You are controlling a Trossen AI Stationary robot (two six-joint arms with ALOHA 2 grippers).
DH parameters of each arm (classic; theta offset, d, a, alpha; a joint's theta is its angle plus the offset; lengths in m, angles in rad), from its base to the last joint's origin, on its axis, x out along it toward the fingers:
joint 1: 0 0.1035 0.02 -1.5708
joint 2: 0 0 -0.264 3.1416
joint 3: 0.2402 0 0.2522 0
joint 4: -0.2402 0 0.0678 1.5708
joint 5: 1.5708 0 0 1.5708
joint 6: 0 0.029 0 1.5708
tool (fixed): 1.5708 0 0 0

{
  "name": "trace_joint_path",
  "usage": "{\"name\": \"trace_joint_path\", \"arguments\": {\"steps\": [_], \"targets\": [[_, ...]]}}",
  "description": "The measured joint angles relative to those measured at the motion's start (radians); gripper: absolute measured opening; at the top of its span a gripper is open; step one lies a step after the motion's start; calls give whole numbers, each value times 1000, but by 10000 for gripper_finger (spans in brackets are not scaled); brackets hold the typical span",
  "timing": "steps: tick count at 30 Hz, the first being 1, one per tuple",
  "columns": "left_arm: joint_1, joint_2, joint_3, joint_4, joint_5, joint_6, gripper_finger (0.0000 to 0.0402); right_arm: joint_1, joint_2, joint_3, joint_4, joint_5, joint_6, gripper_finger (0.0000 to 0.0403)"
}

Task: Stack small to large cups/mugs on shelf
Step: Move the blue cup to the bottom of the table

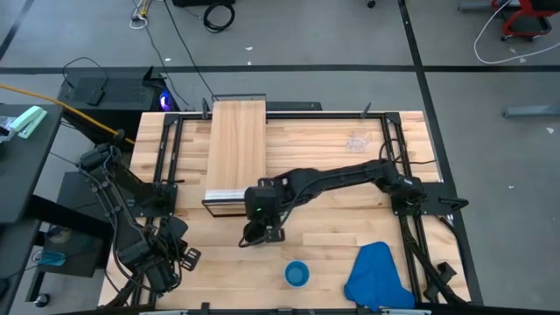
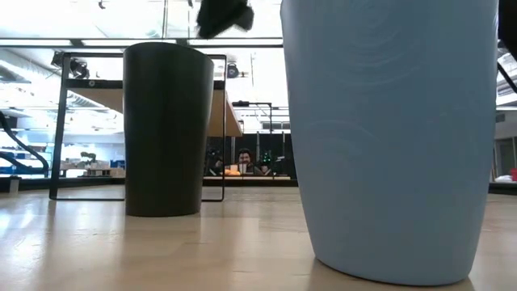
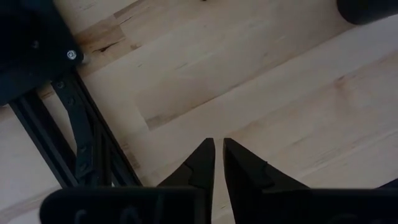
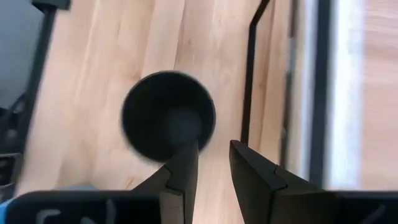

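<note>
High view: the right tool (image 1: pixel 260 229) hung over the black cup (image 1: pixel 251 234) on the table (image 1: pixel 324 210), just in front of the shelf (image 1: pixel 237 144); the blue cup (image 1: pixel 297 274) stood nearer the front edge, the left tool (image 1: pixel 166 262) parked at the left corner.

Low view: both cups stood upright, well apart.

Left wrist view: its fingers (image 3: pixel 202 165) were nearly shut, holding nothing.

Right wrist view: its fingers (image 4: pixel 183 171) stood parted and empty above the rim. The black cup looked stiff, light and smooth; pinching one wall at the rim seemed the surest hold.
</note>
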Motion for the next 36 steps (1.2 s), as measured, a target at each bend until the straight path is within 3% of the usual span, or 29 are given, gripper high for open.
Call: {"name": "trace_joint_path", "arguments": {"steps": [5,11,17,20,24,36], "targets": [[0,0,0,-1,-60,2,34,-1,-113,0,-120,0,85,99],[0,0,0,-2,-81,29,26,31,-262,0,-289,8,299,99],[0,0,0,-2,-109,83,28,163,-346,0,-357,202,529,99],[0,0,0,0,-121,109,32,243,-357,0,-368,297,672,99],[0,0,0,9,-133,152,33,336,-335,0,-377,314,807,99],[0,0,0,98,-133,155,29,500,-267,-101,-362,443,906,99]]}}
